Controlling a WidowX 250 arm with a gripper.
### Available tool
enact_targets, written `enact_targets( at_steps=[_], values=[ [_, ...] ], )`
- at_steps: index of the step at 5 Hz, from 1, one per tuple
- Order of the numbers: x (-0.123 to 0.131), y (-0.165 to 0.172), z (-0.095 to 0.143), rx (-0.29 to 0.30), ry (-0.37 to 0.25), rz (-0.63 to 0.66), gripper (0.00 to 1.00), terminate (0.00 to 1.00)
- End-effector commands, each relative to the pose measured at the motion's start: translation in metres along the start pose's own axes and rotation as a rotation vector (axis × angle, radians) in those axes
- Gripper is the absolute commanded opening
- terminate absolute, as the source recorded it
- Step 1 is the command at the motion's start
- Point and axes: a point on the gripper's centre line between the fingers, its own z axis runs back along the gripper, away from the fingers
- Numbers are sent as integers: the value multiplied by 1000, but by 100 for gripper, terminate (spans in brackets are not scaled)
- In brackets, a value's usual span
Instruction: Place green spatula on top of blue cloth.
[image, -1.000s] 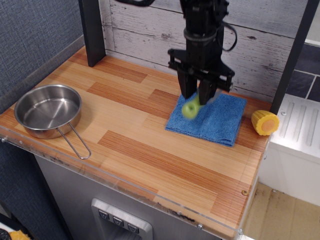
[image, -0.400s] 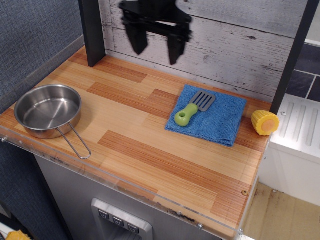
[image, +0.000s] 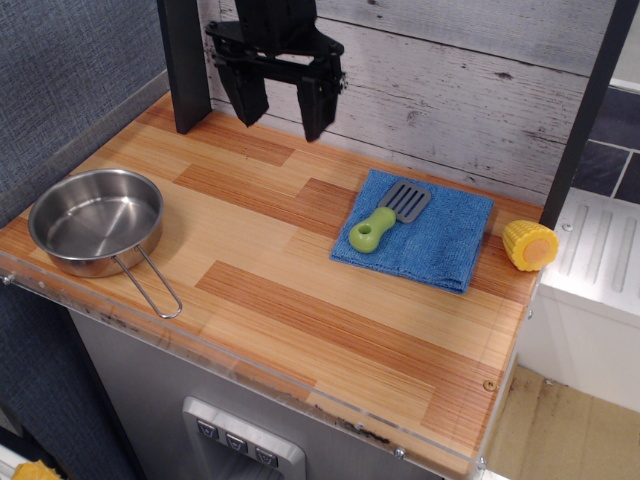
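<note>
Spatula (image: 385, 217) flat on cloth (image: 430, 245). Hand (image: 281, 108) spread, empty, raised over desk (image: 300, 300) rear. Pan (image: 96, 220) left; corn (image: 530, 245) right.

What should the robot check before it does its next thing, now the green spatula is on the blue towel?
1. green spatula lying on the blue cloth: ok, though the handle end reaches the cloth's left edge.
2. gripper let go and empty: ok, jaws open with nothing between them.
3. gripper clear of the spatula: ok, it hangs up by the back wall, well to the left of the cloth.
4. blue cloth flat on the wooden counter: ok.
5. corn cob out of the way: ok, it sits just off the cloth's right side.
6. steel pan out of the way: ok, far left.
</note>
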Motion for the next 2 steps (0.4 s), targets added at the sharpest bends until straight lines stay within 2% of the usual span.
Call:
enact_targets(
  at_steps=[1,2],
  values=[
    [5,0,13,37,-35,-63,100,0],
    [5,0,13,37,-35,-63,100,100]
  ],
)
